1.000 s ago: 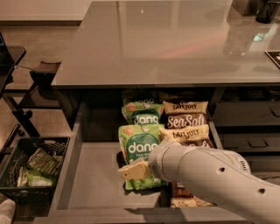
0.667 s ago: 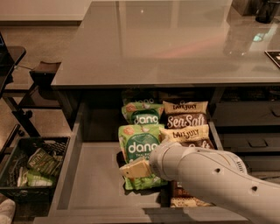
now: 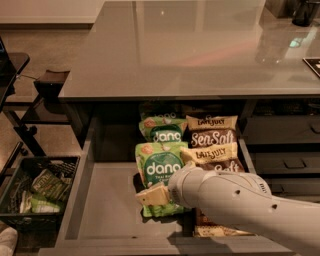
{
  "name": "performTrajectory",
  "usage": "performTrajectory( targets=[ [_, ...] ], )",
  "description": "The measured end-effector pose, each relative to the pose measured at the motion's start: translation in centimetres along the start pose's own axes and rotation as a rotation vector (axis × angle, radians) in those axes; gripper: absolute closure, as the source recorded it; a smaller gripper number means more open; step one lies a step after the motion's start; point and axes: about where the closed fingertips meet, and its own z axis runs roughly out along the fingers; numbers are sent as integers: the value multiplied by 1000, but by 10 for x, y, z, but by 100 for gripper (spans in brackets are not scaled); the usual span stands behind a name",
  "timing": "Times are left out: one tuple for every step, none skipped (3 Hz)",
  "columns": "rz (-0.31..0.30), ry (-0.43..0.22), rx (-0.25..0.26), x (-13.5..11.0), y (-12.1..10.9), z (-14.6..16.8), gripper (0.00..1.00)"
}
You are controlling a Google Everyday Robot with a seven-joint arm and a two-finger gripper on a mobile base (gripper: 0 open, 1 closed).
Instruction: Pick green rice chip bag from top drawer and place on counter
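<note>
Where gripper (image 3: 151, 195) overlaps, green rice chip bag (image 3: 161, 167) disappears.

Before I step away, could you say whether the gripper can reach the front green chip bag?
Probably yes: the gripper sits over the lower end of the front green chip bag, in the open drawer, with nothing between.

A: Floor and light?
B: Logged tan floor (image 3: 45, 40) upper left, paler strip (image 3: 50, 10) along the top edge. Dim, warm light throughout.
A: Furniture?
B: Spotted black stand (image 3: 50, 82) at left, black crate (image 3: 30, 160) below it with green packets (image 3: 47, 187) inside. Counted dark drawer fronts (image 3: 285, 162) with handles, stacked at right. Noted dark items (image 3: 302, 10) far upper right, too dim to identify.
A: Gripper?
B: Found gripper (image 3: 150, 196) low centre, right of the crate.
</note>
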Motion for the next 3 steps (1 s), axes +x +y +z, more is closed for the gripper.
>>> performTrajectory(
  targets=[
    [9,24,-24,5,10,12,0],
    [7,84,-79,12,34,41,0],
    [2,84,-83,11,37,42,0]
  ],
)
